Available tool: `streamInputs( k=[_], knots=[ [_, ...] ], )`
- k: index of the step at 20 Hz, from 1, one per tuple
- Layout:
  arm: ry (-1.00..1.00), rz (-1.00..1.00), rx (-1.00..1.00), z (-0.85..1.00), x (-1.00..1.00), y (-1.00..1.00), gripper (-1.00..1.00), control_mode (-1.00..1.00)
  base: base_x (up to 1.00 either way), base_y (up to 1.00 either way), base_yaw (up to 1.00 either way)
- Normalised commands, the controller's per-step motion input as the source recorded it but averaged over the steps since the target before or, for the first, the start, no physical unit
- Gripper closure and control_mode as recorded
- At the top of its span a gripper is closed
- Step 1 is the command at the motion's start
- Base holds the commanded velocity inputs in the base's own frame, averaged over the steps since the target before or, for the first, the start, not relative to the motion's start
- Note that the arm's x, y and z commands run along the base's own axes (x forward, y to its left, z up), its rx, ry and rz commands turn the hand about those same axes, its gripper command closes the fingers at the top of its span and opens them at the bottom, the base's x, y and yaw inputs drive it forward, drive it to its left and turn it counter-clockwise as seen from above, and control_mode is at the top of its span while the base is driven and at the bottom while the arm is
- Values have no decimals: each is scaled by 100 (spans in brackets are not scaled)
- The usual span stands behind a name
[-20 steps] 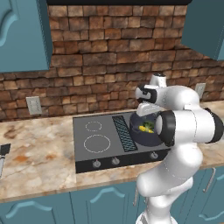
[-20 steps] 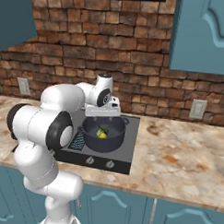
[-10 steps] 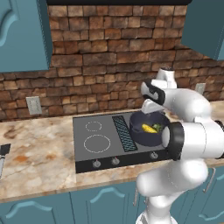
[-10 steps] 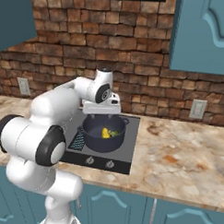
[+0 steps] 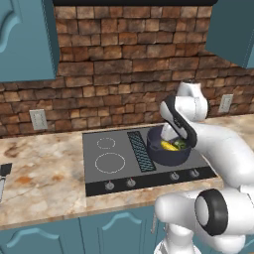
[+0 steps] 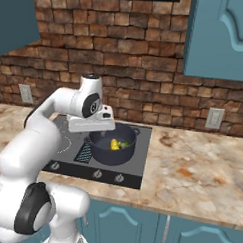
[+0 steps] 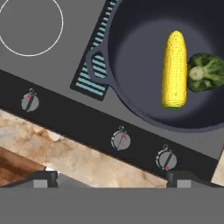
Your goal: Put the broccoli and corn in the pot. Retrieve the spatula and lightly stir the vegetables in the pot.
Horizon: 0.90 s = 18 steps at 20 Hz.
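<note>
The pot (image 7: 144,57) sits on the stove (image 5: 119,163) at its right side, and both vegetables lie inside — the corn (image 7: 174,69) with the broccoli (image 7: 206,72) touching its side. The gripper (image 7: 111,177) hangs above the pot's near edge, jaws spread wide and holding nothing. The spatula (image 5: 3,174) lies far left on the counter (image 6: 201,167) — well apart from the stove.

The white arm (image 6: 49,108) is rising from its base, bending at a dark elbow joint and reaching forward, with the wrist turned so the hand is pointing downward. The gripper (image 7: 111,177) is hanging with its jaws spread wide apart and nothing between them, the two dark fingertips (image 7: 43,178) sitting well apart.
</note>
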Motion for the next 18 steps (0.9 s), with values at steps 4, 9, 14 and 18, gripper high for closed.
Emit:
streamInputs(
  k=[4,9,14,18],
  knots=[
    [-5,0,-1,2,-48,8,-100,-100,0,0,0],
    [0,0,0,0,0,0,-100,-100,0,0,0],
    [0,0,0,0,0,0,-100,100,-42,48,0],
    [0,0,0,0,0,0,-100,100,-71,100,0]
  ],
)
